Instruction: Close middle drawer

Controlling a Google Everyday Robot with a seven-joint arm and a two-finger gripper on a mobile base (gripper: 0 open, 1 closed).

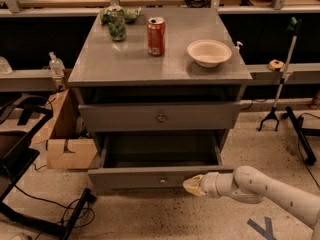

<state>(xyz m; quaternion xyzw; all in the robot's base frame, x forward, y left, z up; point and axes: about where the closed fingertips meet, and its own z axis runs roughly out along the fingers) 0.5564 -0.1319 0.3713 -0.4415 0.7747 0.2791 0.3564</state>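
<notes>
Now I'm setting my tool (193,185), pinched narrow and empty, at the right end of the middle drawer (135,177), which is hanging open low under the desk (125,61), so an off-centre push is risking a skew and jam.

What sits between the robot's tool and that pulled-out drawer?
Nothing. In the camera view the tool seems to rest against the front panel of the middle drawer, just right of its knob.
</notes>
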